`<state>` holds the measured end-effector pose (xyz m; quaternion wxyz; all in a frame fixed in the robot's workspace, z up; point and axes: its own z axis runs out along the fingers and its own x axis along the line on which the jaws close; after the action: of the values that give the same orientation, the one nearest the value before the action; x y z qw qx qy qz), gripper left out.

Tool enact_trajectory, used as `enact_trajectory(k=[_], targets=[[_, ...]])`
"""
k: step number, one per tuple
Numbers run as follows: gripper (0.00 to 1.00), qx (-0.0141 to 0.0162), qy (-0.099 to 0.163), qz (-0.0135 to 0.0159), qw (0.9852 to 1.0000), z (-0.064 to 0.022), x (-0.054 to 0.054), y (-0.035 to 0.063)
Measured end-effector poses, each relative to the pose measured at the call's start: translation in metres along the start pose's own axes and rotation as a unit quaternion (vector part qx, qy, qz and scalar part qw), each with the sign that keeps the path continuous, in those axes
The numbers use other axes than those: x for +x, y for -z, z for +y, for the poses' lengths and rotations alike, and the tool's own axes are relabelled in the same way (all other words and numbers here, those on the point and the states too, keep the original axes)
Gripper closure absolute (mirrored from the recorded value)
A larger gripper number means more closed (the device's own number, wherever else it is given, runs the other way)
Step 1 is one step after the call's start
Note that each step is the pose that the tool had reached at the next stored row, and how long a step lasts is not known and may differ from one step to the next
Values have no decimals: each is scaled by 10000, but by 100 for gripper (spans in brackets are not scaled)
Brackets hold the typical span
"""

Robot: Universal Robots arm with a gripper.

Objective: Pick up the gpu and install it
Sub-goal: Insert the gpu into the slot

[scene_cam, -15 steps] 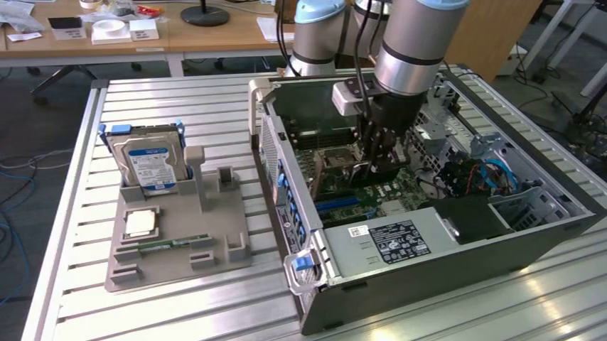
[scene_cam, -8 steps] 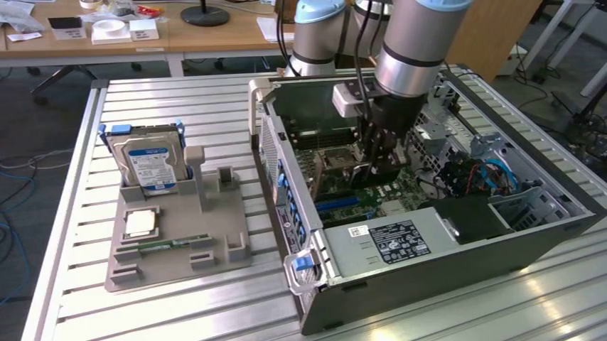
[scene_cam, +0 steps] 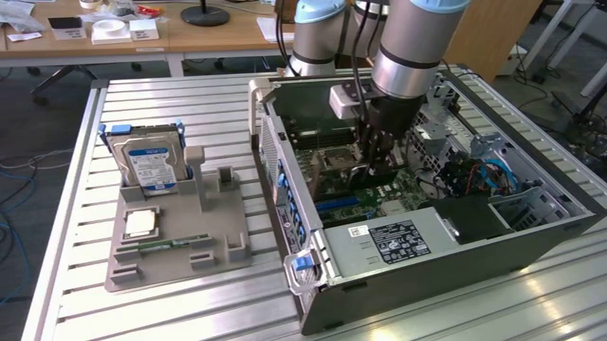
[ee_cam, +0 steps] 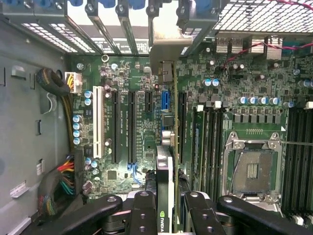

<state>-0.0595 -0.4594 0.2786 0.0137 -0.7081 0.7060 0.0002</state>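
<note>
Gripping the gpu (ee_cam: 165,166), a thin flat dark card seen edge-on, the claw (ee_cam: 168,210) is clamped on it with black fingers (ee_cam: 145,215) on either side. It hangs inside the open grey metal computer case (scene_cam: 427,270), directly over the green motherboard (ee_cam: 122,127). The card's silver metal bracket (ee_cam: 164,44) is at the end farthest from the claw. Whether the card touches a slot is unclear. A blue-labelled silver hard drive (scene_cam: 150,167) stands well apart, outside the case.
</note>
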Motion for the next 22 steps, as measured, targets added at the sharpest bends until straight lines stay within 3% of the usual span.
enact_trajectory(k=[10, 16, 22], targets=[[73, 0, 0, 0, 10000, 69, 0, -16], [73, 0, 0, 1, 10000, 128, 2, -104], [73, 0, 0, 0, 10000, 142, 2, -110]])
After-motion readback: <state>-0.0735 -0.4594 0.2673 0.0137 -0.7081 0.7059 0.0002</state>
